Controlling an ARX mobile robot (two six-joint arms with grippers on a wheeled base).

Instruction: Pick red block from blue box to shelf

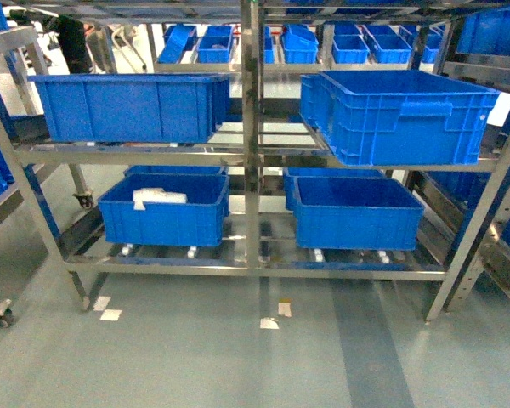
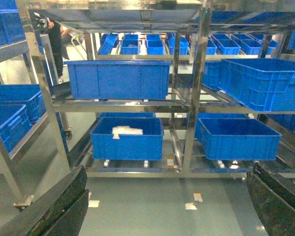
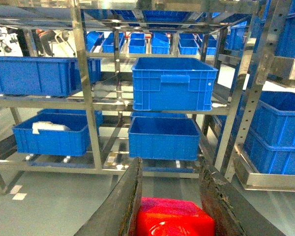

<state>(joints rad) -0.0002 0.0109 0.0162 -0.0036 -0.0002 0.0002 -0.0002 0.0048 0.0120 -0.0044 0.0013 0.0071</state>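
The red block [image 3: 172, 219] sits between the two dark fingers of my right gripper [image 3: 170, 169], which is shut on it, low in the right wrist view. Both wrist views face the steel shelf [image 3: 83, 88] across a stretch of grey floor. In the head view the shelf [image 1: 252, 153] fills the frame, and neither gripper shows there. My left gripper [image 2: 167, 177] is open with nothing between its fingers; they frame the bottom corners of the left wrist view, in front of the shelf [image 2: 194, 98]. The blue box is out of view.
Blue ribbed crates stand on the shelf's decks: two on the middle tier [image 1: 132, 106] [image 1: 399, 115], two on the bottom [image 1: 163, 208] [image 1: 357, 212]. The lower left crate holds something white [image 1: 157, 197]. Tape marks [image 1: 269, 323] dot the floor. Another rack of crates [image 3: 280, 128] stands to the right.
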